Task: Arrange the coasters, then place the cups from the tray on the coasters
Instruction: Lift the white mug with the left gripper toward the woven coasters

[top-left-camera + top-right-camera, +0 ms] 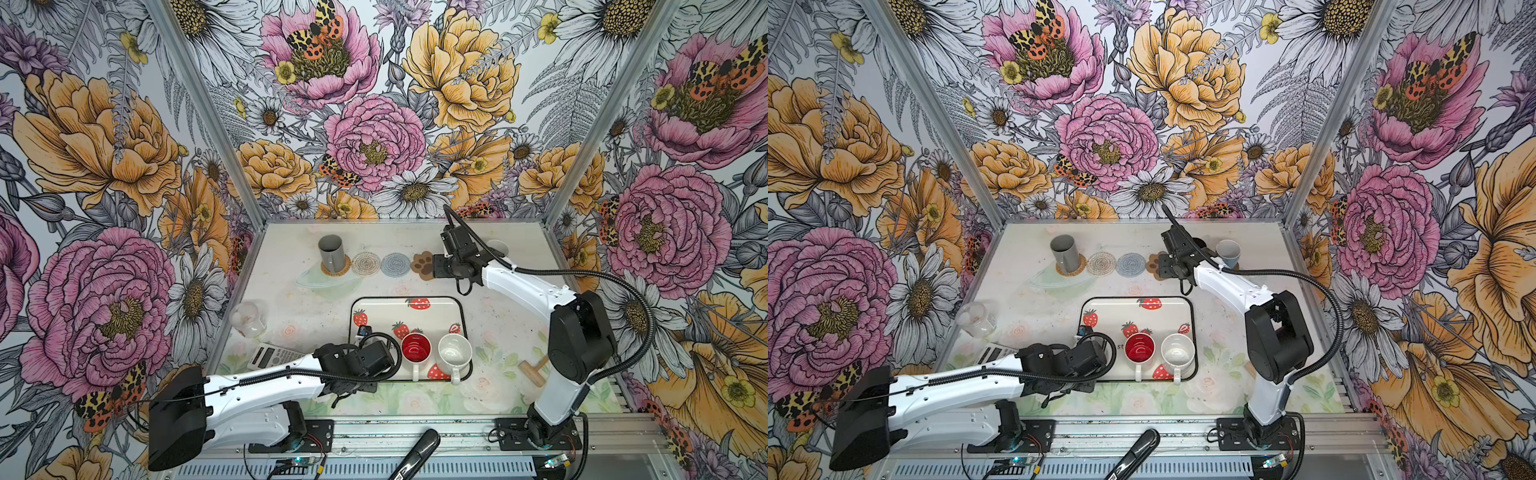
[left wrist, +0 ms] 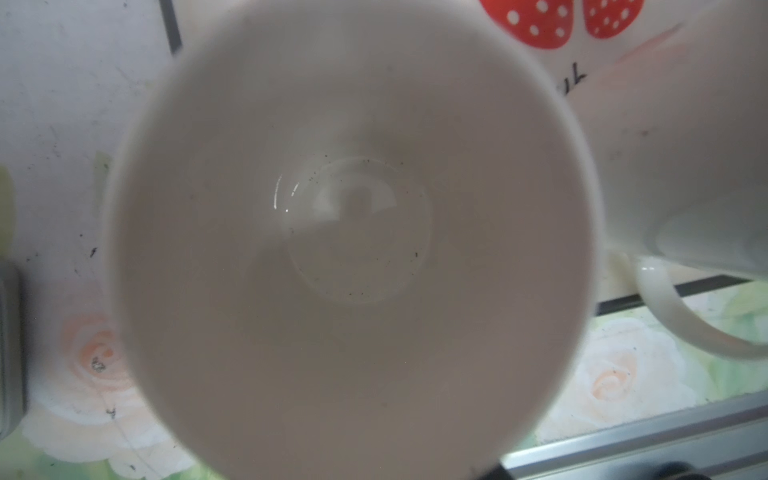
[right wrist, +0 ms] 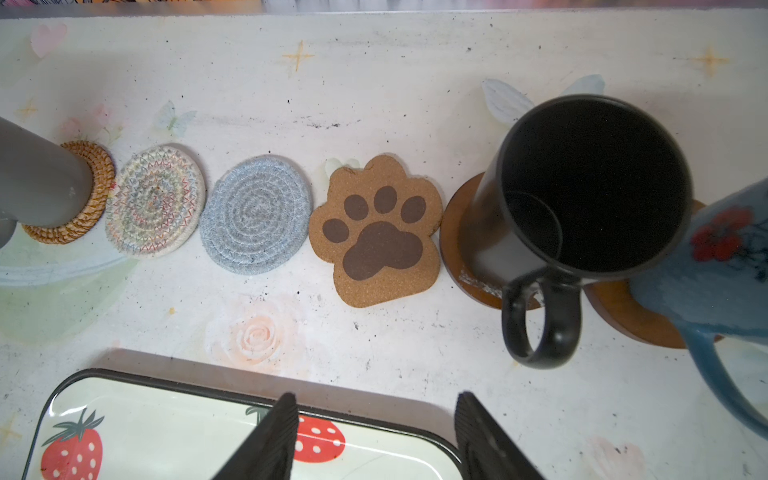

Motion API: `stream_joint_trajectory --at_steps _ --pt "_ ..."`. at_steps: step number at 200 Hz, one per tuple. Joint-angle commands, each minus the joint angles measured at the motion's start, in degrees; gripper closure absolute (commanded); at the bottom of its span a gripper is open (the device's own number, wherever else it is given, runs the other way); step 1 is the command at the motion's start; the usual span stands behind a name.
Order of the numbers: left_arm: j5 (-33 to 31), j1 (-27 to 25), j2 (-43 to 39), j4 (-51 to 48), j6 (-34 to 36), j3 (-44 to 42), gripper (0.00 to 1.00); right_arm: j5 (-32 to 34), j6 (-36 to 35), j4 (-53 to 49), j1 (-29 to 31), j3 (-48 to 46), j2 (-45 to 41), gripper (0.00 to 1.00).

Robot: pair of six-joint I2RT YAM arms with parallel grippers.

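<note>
Pale mug (image 2: 353, 249) at tray (image 1: 386, 311) corner; far half free.

In both top views the left tool (image 1: 357, 386) is buried under its own wrist, so I can't tell how its jaws stand; its wrist view is filled by a pale cup (image 2: 353, 291), blurred at the rim, colour unclear. At the far right the right arm all but hides the black mug (image 3: 582, 187) and, in a top view, most of the light blue mug (image 1: 500, 247). The tray (image 1: 436, 318) loses its near left corner and most of its lettering under the left arm
</note>
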Motion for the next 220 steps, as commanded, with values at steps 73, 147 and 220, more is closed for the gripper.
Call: stream_joint_trajectory --at_steps 73,147,220 --pt "-3.6 3.1 2.6 1.0 3.7 7.5 1.0 -0.3 0.2 1.5 0.2 -0.5 0.5 0.37" --pt "-5.3 13.0 3.8 -2.0 12.5 19.3 1.0 -3.1 -1.1 1.9 -0.3 -2.0 -3.2 0.4" --pt "-4.8 27.9 20.9 -1.8 26.9 39.5 1.0 -6.1 -2.2 2.1 -3.0 -4.9 -8.5 0.41"
